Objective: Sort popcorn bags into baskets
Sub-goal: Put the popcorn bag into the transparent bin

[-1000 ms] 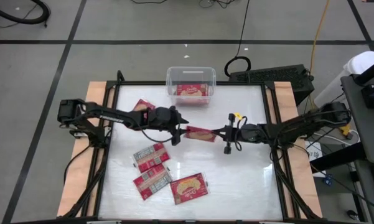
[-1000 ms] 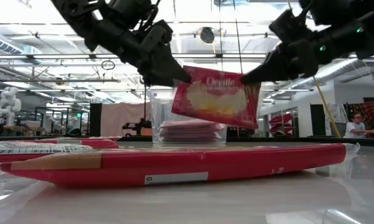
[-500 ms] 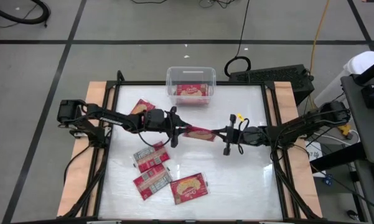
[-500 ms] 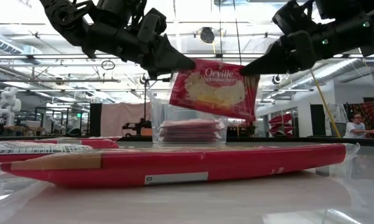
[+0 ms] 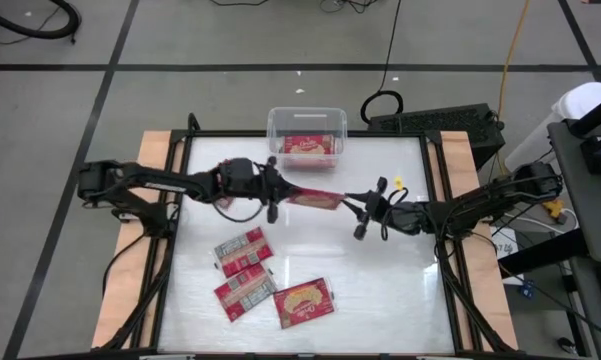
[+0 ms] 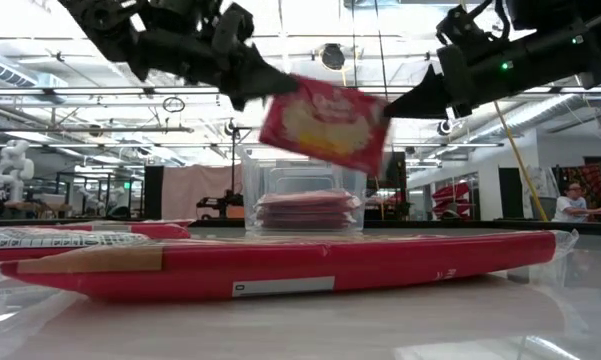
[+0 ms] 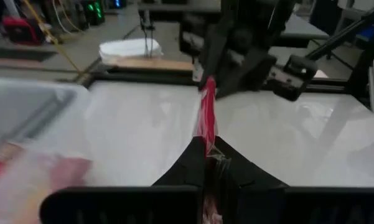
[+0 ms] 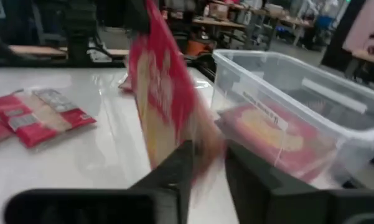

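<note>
A red popcorn bag (image 5: 316,197) hangs on edge above the table's middle, between my two grippers and just in front of the basket. My left gripper (image 5: 278,195) is shut on its left end. My right gripper (image 5: 352,204) stands open at its right end, with the bag's edge (image 8: 174,118) between its fingers. The clear basket (image 5: 307,138) sits at the table's far edge with red bags (image 6: 310,210) stacked flat in it. Three more bags (image 5: 243,250) (image 5: 246,293) (image 5: 305,302) lie flat at the near left. My left gripper pinches the bag's left end (image 7: 205,146) between its two fingers, coming level from the table's left. The bag stands on edge, lifted clear of the table, reaching away from the fingers toward my right gripper. Whether my right gripper's open fingers (image 8: 180,158) touch the bag's right end, I cannot tell.
A further bag (image 5: 225,170) lies at the far left, partly under my left arm. In the low view a bag (image 6: 280,265) lies close across the front. Bare table shows right of the middle (image 5: 400,280). People and benches stand in the room behind.
My left gripper has shut on the bag's left end and gone toward the table's far edge, toward the basket. The bag has gone with it, rising slightly and staying clear of the table. My right gripper has followed a little toward the far edge.
</note>
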`<action>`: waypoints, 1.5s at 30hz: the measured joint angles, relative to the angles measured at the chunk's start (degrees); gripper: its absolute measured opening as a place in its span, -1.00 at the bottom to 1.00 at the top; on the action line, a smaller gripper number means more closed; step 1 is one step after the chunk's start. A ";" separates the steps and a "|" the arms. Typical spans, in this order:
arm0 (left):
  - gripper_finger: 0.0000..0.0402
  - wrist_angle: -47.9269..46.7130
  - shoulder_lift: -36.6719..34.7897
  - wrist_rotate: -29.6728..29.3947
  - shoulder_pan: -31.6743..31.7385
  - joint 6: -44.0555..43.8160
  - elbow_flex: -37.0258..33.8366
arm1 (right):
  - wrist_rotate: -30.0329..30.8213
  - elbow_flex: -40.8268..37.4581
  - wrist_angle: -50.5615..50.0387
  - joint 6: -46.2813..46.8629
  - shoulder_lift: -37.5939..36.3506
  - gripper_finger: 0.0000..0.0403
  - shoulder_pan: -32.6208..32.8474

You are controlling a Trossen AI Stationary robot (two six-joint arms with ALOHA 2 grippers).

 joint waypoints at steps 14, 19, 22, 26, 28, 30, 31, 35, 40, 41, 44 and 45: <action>-0.95 -2.58 -18.05 5.55 15.85 6.60 0.04 | 0.61 -3.22 -1.99 17.46 0.01 -0.08 1.64; -0.95 0.73 -15.39 13.88 24.24 4.75 2.52 | 0.63 -3.99 -1.44 19.16 0.08 -0.08 3.40; -0.95 0.09 -11.55 17.98 27.91 4.50 5.20 | 0.63 -4.07 -0.61 18.63 0.08 -0.08 3.75; -0.95 0.20 -5.17 20.14 30.61 4.32 7.78 | 0.75 -4.09 0.19 16.88 0.08 -0.08 3.73; -0.93 0.43 -2.24 20.31 31.62 3.67 8.21 | 1.00 -4.09 0.86 15.34 0.08 -0.08 3.71; -0.92 2.41 0.37 21.41 32.30 2.22 8.36 | 1.00 -4.09 1.33 14.14 0.08 -0.08 3.71; -0.92 2.94 1.50 22.01 32.55 1.56 8.37 | 1.00 -4.09 1.49 13.91 0.08 -0.08 3.71; -0.95 4.10 5.04 22.56 32.80 1.37 8.37 | 1.19 -4.09 1.51 13.80 0.08 -0.08 3.71; -0.90 5.36 7.84 22.54 32.73 0.22 8.37 | 1.26 -4.09 1.49 13.80 0.08 -0.08 3.71; -0.89 5.51 8.22 22.48 32.66 0.06 8.37 | 1.26 -4.09 1.47 13.80 0.08 -0.08 3.71; -0.87 5.78 9.20 22.14 32.23 -0.08 8.37 | 1.24 -4.09 1.44 13.83 0.08 -0.08 3.71; -0.87 5.93 9.62 21.64 32.04 -0.07 8.37 | 1.24 -4.09 1.44 13.99 0.08 -0.08 3.71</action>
